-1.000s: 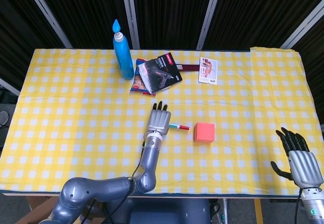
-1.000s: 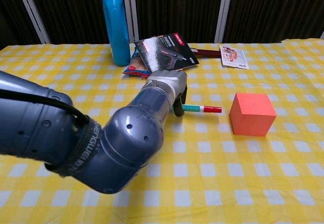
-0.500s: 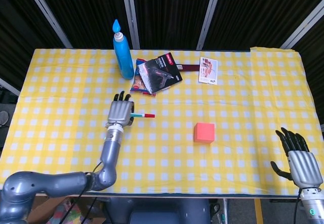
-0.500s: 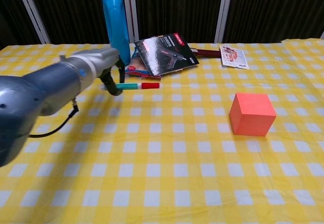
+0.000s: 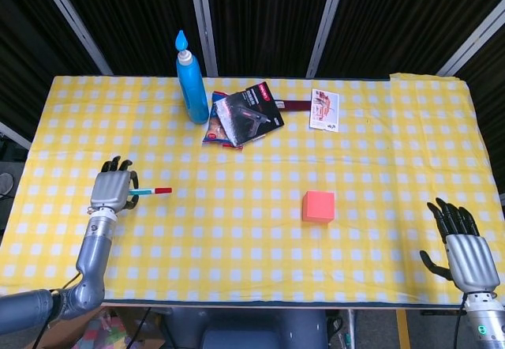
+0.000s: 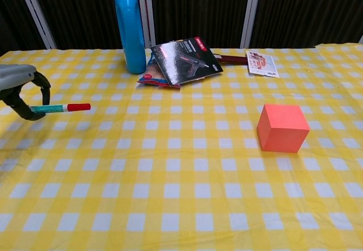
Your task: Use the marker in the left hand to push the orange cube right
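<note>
The orange cube (image 5: pixel 319 206) (image 6: pixel 282 127) sits on the yellow checked tablecloth, right of centre. My left hand (image 5: pixel 111 190) (image 6: pixel 18 89) is far out at the table's left side and grips a teal marker (image 5: pixel 150 192) (image 6: pixel 60 108) with a red cap pointing right toward the cube. A wide gap of cloth lies between the marker's tip and the cube. My right hand (image 5: pixel 460 242) hangs at the table's front right corner, fingers spread, holding nothing.
A blue bottle (image 5: pixel 189 80) (image 6: pixel 129 25) stands at the back left of centre. Beside it lie a black glue-gun package (image 5: pixel 248 114) (image 6: pixel 182 61) on a snack bag, and a small white card (image 5: pixel 324 110) (image 6: pixel 261 63).
My left hand has swung far to the left with the marker, from just beside the cube to the table's left side. The cube and my right hand have stayed put.
</note>
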`<state>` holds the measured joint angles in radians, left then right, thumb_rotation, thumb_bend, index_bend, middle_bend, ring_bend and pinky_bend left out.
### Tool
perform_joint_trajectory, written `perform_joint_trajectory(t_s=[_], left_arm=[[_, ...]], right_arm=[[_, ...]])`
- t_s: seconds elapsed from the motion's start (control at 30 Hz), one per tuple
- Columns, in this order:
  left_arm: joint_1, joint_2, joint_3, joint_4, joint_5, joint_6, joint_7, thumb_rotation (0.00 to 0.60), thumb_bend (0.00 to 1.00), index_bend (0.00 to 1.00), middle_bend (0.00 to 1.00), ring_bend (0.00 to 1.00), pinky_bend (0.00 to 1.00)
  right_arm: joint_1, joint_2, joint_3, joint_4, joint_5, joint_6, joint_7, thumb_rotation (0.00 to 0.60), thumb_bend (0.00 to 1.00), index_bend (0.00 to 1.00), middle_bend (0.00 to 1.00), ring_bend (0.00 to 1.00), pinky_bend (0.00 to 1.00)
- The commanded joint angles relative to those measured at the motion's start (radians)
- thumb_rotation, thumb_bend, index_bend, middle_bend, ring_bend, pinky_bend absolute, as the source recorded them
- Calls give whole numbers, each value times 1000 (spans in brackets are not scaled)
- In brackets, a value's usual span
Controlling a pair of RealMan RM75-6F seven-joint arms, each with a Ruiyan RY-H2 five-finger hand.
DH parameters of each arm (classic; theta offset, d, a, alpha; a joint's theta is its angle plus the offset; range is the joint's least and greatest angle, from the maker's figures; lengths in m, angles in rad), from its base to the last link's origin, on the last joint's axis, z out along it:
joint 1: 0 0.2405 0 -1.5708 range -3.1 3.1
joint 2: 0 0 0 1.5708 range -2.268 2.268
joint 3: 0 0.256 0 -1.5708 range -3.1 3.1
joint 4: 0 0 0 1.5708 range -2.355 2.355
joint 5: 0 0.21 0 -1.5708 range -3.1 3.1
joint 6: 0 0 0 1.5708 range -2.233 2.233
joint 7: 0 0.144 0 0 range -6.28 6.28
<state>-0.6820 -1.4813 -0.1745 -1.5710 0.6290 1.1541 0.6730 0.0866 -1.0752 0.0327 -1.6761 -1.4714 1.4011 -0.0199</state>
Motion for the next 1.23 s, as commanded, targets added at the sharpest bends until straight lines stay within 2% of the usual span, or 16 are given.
perform_joint_trajectory(t_s=[0.03, 0.23, 0.4, 0.5, 0.63, 0.8, 0.93, 1.03, 1.23], left_arm=[[8, 5, 8, 28, 5, -23, -20, 600, 422, 517, 123, 0, 92], [12, 1, 10, 54, -1, -40, -34, 600, 259, 254, 56, 0, 78], [29, 19, 5, 27, 13, -32, -72, 600, 243, 92, 31, 0, 76], [51, 42, 7, -5, 37, -20, -107, 600, 243, 95, 30, 0, 76], [120, 112, 37, -76, 141, 26, -204, 600, 243, 120, 28, 0, 76], [236, 214, 121, -120, 372, 133, -345, 600, 230, 111, 3, 0, 59], [319, 290, 200, -126, 533, 226, -396, 600, 138, 53, 0, 0, 33], [369, 326, 234, -134, 589, 276, -432, 600, 89, 1, 0, 0, 8], [468, 373, 283, -132, 698, 371, -539, 600, 70, 0, 0, 0, 7]], right_arm=[[0, -1, 0, 1, 0, -1, 0, 600, 378, 0, 0, 0, 0], [0, 1, -2, 5, -7, 1, 5, 600, 378, 0, 0, 0, 0], [1, 3, -3, 6, -9, -1, 8, 600, 378, 0, 0, 0, 0], [1, 3, -4, 7, -12, 0, 9, 600, 377, 0, 0, 0, 0], [1, 3, -5, 9, -12, -2, 6, 600, 378, 0, 0, 0, 0], [5, 3, -8, 9, -11, -13, -14, 600, 377, 0, 0, 0, 0], [8, 3, -9, 4, -9, -19, -19, 600, 378, 0, 0, 0, 0], [8, 1, -8, 6, -13, -14, -25, 600, 378, 0, 0, 0, 0], [9, -11, -8, 13, -27, -5, -34, 600, 378, 0, 0, 0, 0]])
